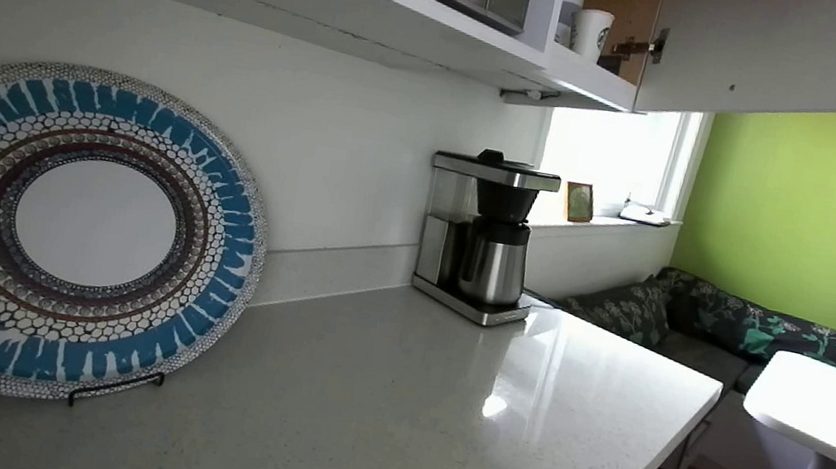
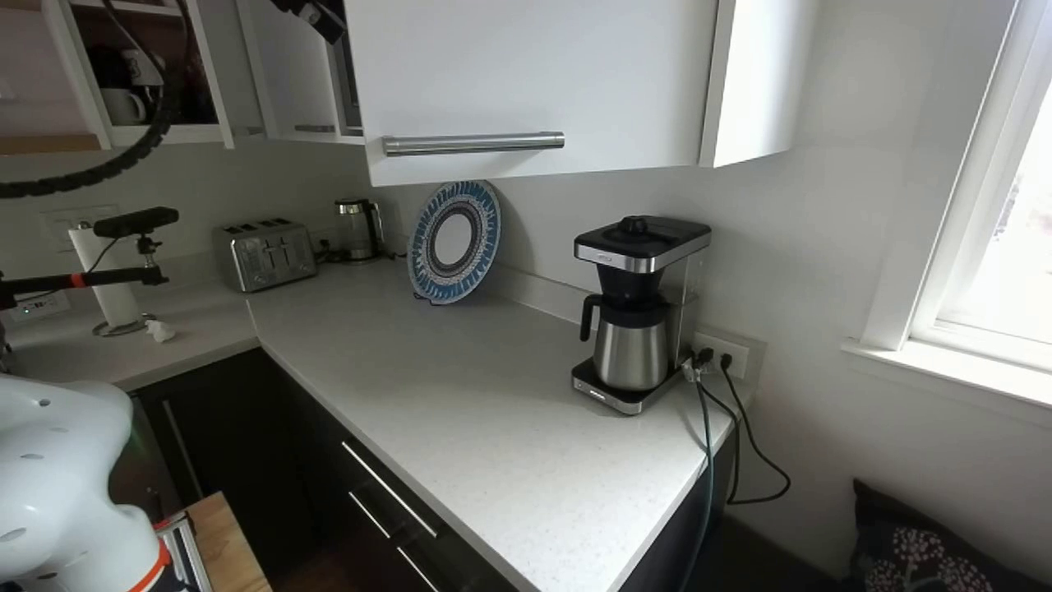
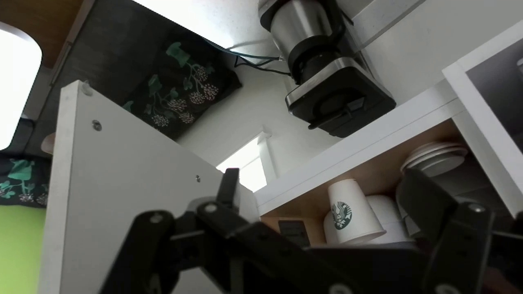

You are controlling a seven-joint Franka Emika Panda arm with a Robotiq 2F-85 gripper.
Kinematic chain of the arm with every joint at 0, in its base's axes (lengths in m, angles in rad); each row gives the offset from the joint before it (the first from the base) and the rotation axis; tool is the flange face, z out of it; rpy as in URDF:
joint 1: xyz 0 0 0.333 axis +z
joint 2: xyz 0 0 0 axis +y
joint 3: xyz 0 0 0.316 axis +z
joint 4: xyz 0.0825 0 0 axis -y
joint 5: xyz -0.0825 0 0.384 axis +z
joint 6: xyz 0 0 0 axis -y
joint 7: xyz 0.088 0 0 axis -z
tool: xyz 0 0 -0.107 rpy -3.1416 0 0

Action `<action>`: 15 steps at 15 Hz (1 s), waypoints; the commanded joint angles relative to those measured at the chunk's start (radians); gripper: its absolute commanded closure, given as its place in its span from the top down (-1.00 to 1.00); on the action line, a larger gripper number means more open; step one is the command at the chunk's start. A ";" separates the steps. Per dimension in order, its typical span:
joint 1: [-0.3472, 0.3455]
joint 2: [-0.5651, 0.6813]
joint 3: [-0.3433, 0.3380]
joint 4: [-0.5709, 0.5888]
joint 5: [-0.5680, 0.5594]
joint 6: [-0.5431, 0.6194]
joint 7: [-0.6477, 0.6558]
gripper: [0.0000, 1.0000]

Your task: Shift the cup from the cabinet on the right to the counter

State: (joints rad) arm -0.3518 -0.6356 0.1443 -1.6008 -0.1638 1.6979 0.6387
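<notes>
The white paper cup (image 3: 353, 216) with a round green logo stands upright on the cabinet's bottom shelf; an exterior view also shows the cup (image 1: 590, 35) near the front edge. The white cabinet (image 1: 757, 53) has its door open and a brown wooden interior; its door also shows in the wrist view (image 3: 135, 171). The counter (image 1: 359, 393) is pale grey and runs below; an exterior view shows it too (image 2: 460, 386). My gripper (image 3: 327, 183) is open and empty in the wrist view, facing the cup, which appears between its fingers and apart from them.
Stacked bowls or plates (image 3: 435, 157) and other white dishes sit beside and behind the cup. A coffee maker (image 1: 497, 239) stands on the counter below the cabinet. A large patterned plate (image 1: 91, 233) leans against the wall. The open door (image 2: 542, 74) juts out beside the shelf.
</notes>
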 commanded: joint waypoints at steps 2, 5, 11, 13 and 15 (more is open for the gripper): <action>0.010 0.093 0.067 0.111 -0.081 -0.029 0.115 1.00; 0.010 0.160 0.099 0.180 -0.156 -0.030 0.171 1.00; 0.027 0.295 0.107 0.291 -0.314 -0.026 0.273 1.00; 0.068 0.258 0.068 0.243 -0.302 -0.013 0.245 1.00; 0.083 0.268 0.060 0.243 -0.302 -0.013 0.243 1.00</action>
State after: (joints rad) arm -0.3247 -0.3787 0.2340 -1.3676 -0.4378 1.6978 0.8683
